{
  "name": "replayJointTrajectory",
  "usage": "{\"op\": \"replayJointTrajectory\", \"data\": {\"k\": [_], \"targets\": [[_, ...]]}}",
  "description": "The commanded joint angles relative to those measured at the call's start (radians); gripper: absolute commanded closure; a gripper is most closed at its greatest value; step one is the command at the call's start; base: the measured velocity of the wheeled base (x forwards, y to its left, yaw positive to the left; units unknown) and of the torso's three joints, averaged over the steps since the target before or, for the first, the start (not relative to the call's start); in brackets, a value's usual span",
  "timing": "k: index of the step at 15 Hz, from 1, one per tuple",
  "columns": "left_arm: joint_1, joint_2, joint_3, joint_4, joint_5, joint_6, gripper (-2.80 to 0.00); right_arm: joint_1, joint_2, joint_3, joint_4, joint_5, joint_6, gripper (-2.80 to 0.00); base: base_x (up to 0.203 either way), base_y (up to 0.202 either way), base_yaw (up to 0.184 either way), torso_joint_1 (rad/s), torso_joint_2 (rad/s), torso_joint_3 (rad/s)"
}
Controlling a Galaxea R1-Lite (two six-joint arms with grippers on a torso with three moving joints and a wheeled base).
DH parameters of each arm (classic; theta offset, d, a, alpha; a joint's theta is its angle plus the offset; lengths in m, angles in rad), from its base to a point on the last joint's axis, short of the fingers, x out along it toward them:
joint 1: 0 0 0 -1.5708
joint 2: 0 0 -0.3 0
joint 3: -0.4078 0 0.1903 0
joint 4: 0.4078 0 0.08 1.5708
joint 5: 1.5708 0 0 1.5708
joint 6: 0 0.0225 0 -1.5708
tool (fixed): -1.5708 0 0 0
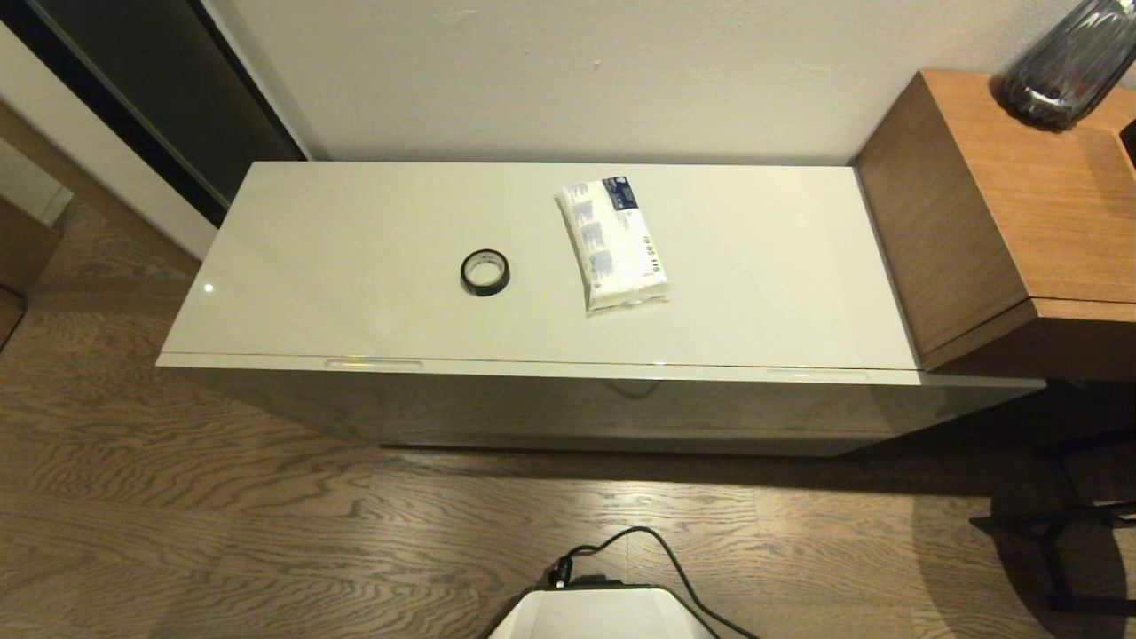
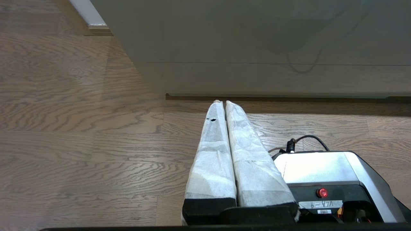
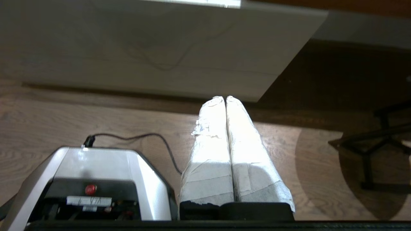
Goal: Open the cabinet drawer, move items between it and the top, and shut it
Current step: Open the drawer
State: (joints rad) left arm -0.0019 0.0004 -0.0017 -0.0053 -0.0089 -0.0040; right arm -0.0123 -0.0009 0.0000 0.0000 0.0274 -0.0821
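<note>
The cabinet drawer (image 1: pixel 568 373) is closed, its glossy off-white front flush under the top (image 1: pixel 337 248). A small black tape roll (image 1: pixel 485 272) lies near the middle of the top. To its right lies the white tissue pack with blue print (image 1: pixel 613 243). The slippers are out of view. My left gripper (image 2: pixel 222 103) is shut and empty, held high over the floor in front of the cabinet front (image 2: pixel 257 48). My right gripper (image 3: pixel 224 98) is likewise shut and empty, high in front of the cabinet's right part. Neither gripper shows in the head view.
A brown wooden side table (image 1: pixel 1021 204) stands against the cabinet's right end, with a dark glass vase (image 1: pixel 1065 62) on it. My base (image 1: pixel 603 612) and its black cable (image 1: pixel 657 550) sit on the wood floor in front. A black frame (image 1: pixel 1065 524) stands at the right.
</note>
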Motion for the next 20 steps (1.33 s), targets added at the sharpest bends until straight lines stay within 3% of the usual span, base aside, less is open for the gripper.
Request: {"op": "replayJointTrajectory", "data": {"k": [1,12,15,18,20], "targets": [[0.0,0.001,0.0,-0.001,0.0,-0.001,0.0,0.0,0.001,0.002,0.003,-0.001,0.001,0.0,0.0,0.0,0.0,0.0,0.0,0.0],[-0.001,0.001,0.0,-0.001,0.0,-0.001,0.0,0.0,0.0,-0.016,-0.013,-0.009,-0.003,0.0,0.0,0.0,0.0,0.0,0.0,0.0],[0.0,0.001,0.0,-0.001,0.0,-0.001,0.0,0.0,0.066,-0.239,0.111,0.008,0.061,0.0,0.0,0.0,0.0,0.0,0.0,0.0],[0.0,0.001,0.0,-0.001,0.0,-0.001,0.0,0.0,0.366,-0.527,0.236,0.031,0.233,0.0,0.0,0.0,0.0,0.0,0.0,0.0],[-0.001,0.001,0.0,-0.001,0.0,-0.001,0.0,0.005,0.546,-0.629,0.337,0.06,0.301,0.0,0.0,0.0,0.0,0.0,0.0,0.0]]}}
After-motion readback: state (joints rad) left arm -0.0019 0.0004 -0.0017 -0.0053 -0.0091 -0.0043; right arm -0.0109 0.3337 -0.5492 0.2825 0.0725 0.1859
